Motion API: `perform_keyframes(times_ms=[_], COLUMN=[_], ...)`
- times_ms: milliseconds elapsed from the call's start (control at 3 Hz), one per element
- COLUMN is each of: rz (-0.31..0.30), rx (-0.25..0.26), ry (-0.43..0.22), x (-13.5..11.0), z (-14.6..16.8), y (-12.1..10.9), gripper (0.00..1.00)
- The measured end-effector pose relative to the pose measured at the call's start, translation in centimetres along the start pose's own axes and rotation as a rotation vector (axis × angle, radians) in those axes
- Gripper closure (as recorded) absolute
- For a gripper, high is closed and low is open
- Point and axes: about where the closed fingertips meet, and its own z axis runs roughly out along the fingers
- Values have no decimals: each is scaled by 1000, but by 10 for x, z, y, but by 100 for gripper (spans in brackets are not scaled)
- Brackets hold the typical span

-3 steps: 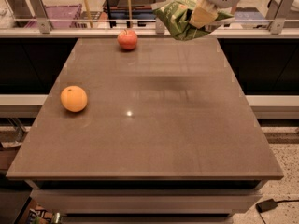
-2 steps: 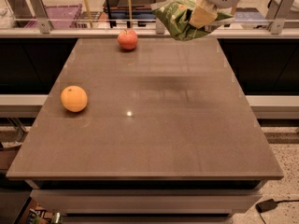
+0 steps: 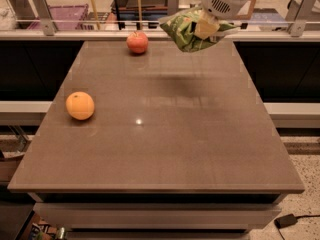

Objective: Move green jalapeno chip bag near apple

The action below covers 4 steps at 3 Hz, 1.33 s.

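Note:
The green jalapeno chip bag hangs in the air above the table's far edge, crinkled and shiny. My gripper comes down from the top right and is shut on the bag's right part. The apple, small and red, sits on the table at the far edge, a short way left of the bag and lower. The bag's shadow lies on the table below it.
An orange round fruit sits near the left edge of the brown table. A railing with metal posts runs behind the table's far edge. A floor gap lies on the right side.
The gripper and the bag have shifted slightly left toward the apple. The two fruits have not moved.

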Motion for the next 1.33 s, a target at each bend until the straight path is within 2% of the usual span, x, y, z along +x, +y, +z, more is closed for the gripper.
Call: perform_keyframes(times_ms=[333,667,1000,1333], rz=[-3,-1,2,1], rx=[-9,6,-5,-34], ry=[24,32,29,28], x=[-3,-10,-17,-21], z=[22,43,66,86], y=[-9,-27,-36,-34], gripper=[100,100,100,100])
